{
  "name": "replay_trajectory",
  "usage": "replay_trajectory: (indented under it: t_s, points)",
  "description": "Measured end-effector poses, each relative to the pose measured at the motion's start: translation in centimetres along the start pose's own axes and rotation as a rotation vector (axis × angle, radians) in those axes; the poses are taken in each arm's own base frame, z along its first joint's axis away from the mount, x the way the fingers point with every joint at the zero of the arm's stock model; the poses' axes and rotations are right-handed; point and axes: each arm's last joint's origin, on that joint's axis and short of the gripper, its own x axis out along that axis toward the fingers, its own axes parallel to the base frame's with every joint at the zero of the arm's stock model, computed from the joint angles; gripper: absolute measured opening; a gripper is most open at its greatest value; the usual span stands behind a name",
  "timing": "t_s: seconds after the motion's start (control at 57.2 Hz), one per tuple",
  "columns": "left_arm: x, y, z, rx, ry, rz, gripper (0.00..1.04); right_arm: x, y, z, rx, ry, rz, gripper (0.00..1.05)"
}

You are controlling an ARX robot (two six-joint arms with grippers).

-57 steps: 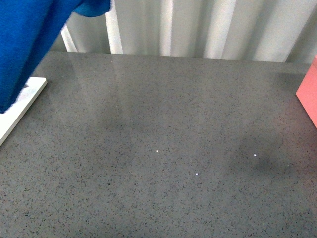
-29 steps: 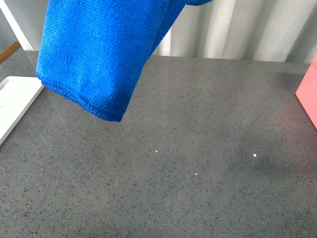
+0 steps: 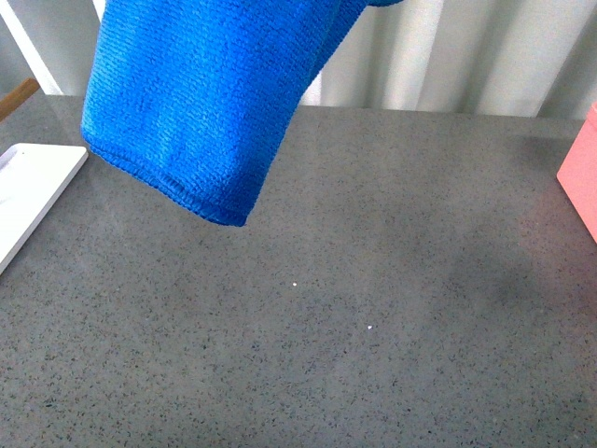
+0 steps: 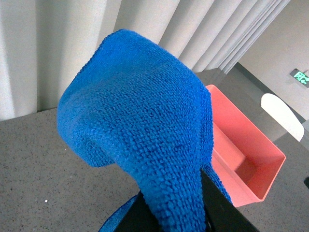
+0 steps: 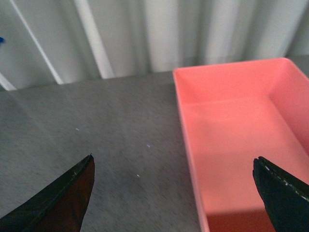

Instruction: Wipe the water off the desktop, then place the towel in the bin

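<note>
1. Nearest zone. The broad, glossy, grey speckled stone-like desktop fills the lower front view. Two tiny bright white specks lie on it near the centre. They may be water droplets, but the view is too coarse to confirm.

2. Right gripper. Its two dark fingers are spread wide apart and hold nothing. Between them, the right wrist view shows the desktop and the open salmon-pink rectangular plastic bin. The bin's interior shows only its bare floor.

3. Left gripper. It is clenched on the bright royal-blue ribbed cloth towel. The cloth passes between the two dark fingers and bulges over them, hiding the tips.

4. Towel position. In the front view the towel hangs from the top edge of the frame, in the air over the left-centre of the desktop. Its hemmed lower corner is the lowest point, well apart from the bin.

5. Left side. A flat white rectangular tray rests on the desktop at the left edge, just beside the hanging towel in the picture.

6. Right side. The bin stands on the desktop at the right edge.

7. Farthest zone. A pleated white curtain runs behind the desktop's rear edge.
</note>
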Motion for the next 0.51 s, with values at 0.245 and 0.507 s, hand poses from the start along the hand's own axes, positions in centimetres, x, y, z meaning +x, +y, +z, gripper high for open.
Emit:
replay_trajectory:
  t_s: [0.245, 0.507]
  points:
    - [0.0, 0.1, 0.0, 0.0, 0.0, 0.002, 0.05, 6.8, 2.4, 0.4, 0.058, 0.122, 0.51, 0.98]
    - [0.0, 0.1, 0.0, -0.001, 0.0, 0.002, 0.05, 8.6, 10.0, 0.4, -0.031, 0.075, 0.913, 0.98]
